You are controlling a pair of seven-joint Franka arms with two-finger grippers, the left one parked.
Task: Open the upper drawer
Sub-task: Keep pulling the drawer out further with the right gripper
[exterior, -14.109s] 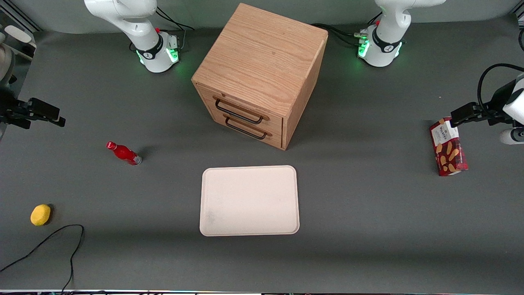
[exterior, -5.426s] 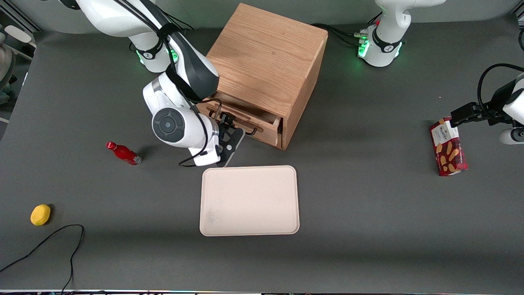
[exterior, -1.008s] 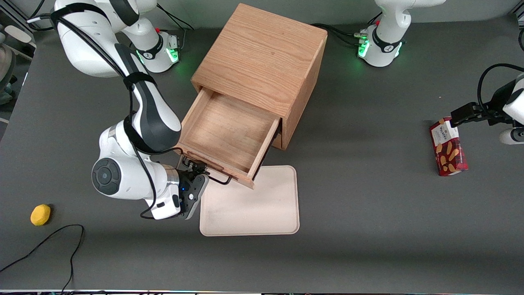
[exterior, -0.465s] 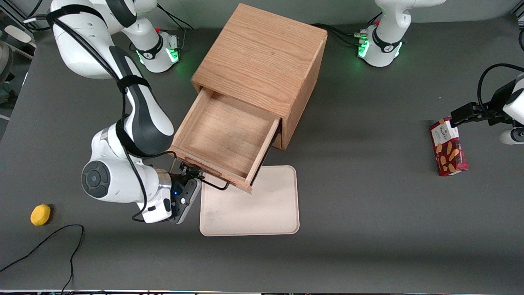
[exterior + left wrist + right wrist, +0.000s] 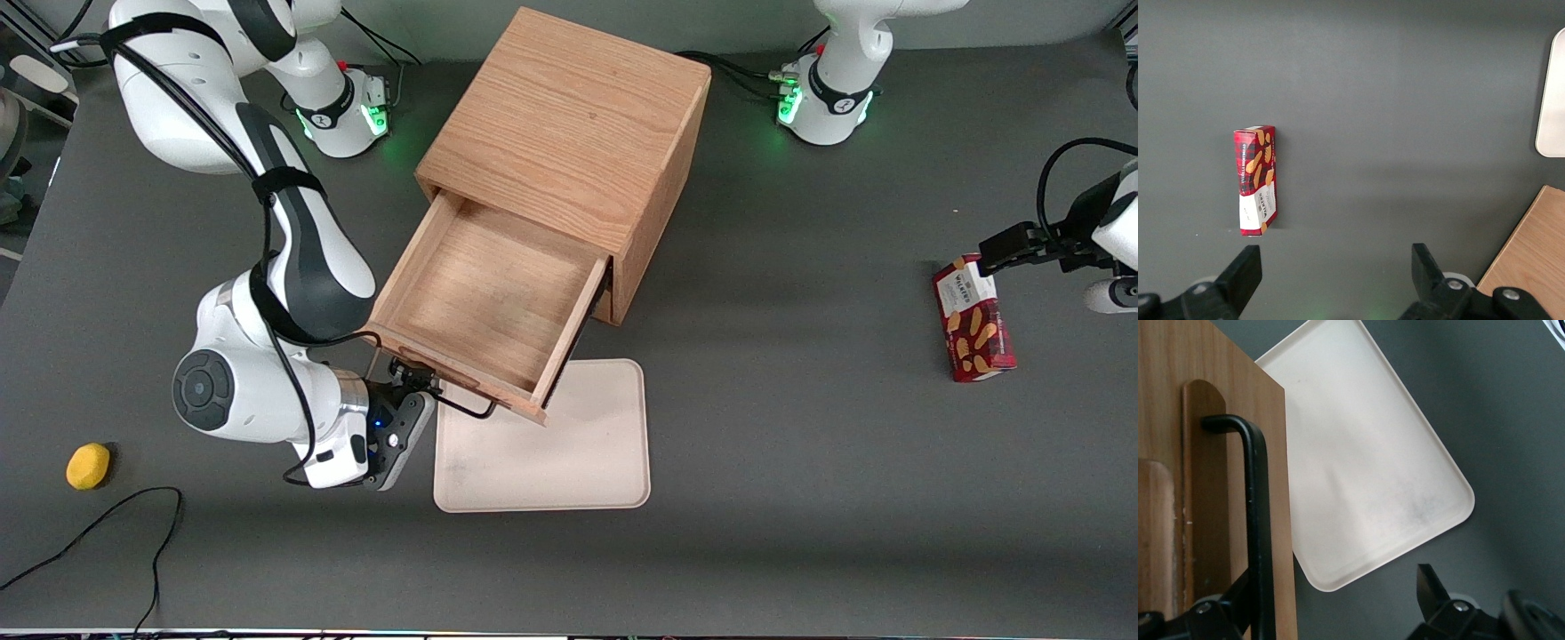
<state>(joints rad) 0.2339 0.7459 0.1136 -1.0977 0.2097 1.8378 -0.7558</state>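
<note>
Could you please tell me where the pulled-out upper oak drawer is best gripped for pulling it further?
Grip the straight bar of its thin black wire handle, coming from in front of the upper oak drawer. The bar stands off the drawer front, leaving a gap for one finger. The gripper sits open at the handle's end toward the working arm.

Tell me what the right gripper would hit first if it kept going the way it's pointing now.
Probably the table top or the white tray's edge: the gripper points down at them with the black wire handle between its open fingers. Depth is unclear.
</note>
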